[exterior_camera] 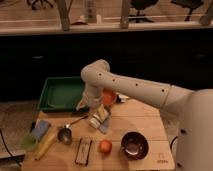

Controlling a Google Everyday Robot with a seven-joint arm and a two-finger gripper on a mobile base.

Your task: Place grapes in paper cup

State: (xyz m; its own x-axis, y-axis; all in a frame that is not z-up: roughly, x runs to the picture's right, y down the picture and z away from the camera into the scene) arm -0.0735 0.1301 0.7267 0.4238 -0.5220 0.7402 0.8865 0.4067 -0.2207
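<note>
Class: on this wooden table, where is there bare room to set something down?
The wooden table is bare between the white robot arm and the dark round bowl. It is crowded around the shiny metal cup, yellow banana and round orange fruit. The gripper is well above the table.

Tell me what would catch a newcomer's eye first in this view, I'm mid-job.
The big white arm dominates, stretching across from the right and bending down so the gripper hangs well above the table, just in front of the green tray. Next come the orange fruit and dark bowl, side by side near the front edge, with a metal cup to their left.
</note>
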